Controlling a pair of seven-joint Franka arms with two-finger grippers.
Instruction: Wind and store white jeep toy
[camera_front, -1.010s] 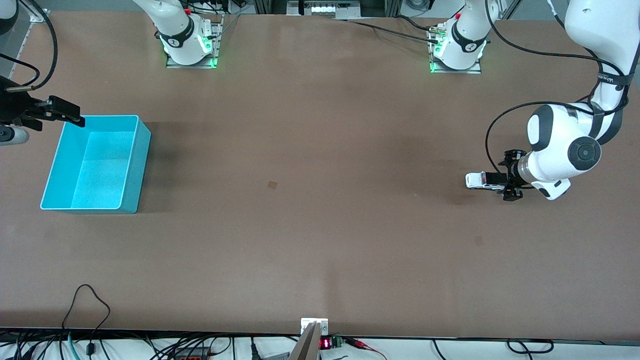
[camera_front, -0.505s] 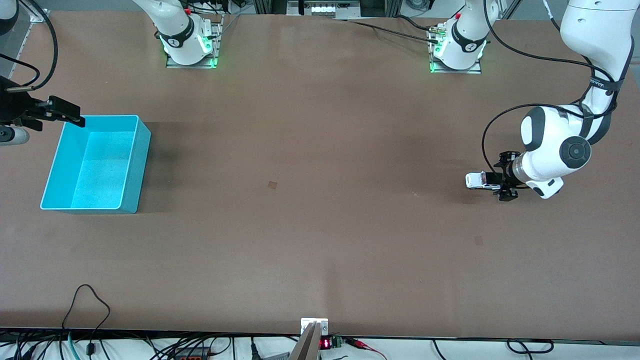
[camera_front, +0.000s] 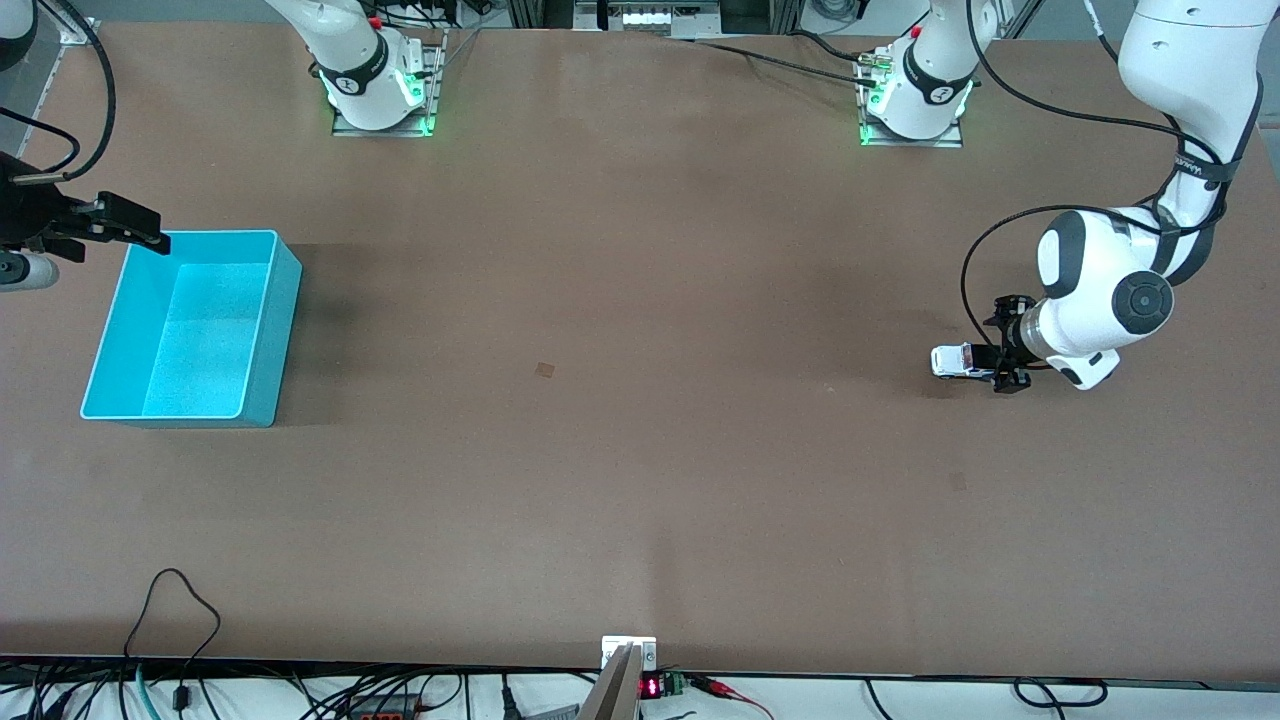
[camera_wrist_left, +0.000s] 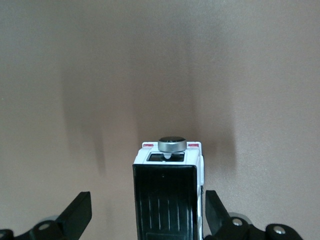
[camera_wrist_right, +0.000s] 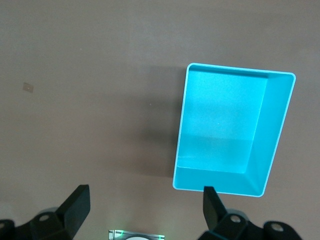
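Observation:
The white jeep toy (camera_front: 953, 361) with its black roof stands on the table near the left arm's end. My left gripper (camera_front: 986, 364) is low over it, open, with one finger on each side of the jeep. In the left wrist view the jeep (camera_wrist_left: 167, 195) fills the gap of the left gripper (camera_wrist_left: 147, 200); one finger is close to its side, the other stands apart. The turquoise bin (camera_front: 285, 330) sits at the right arm's end. My right gripper (camera_front: 140, 228) waits, open and empty, over the bin's corner that is farthest from the front camera.
The bin (camera_wrist_right: 274, 135) is empty inside. A small dark mark (camera_front: 544, 370) lies on the brown table near its middle. Cables and a small box run along the table edge nearest the front camera.
My left arm has moved in toward the jeep, bringing the open fingers farther along its sides. The jeep and the right arm have not moved.

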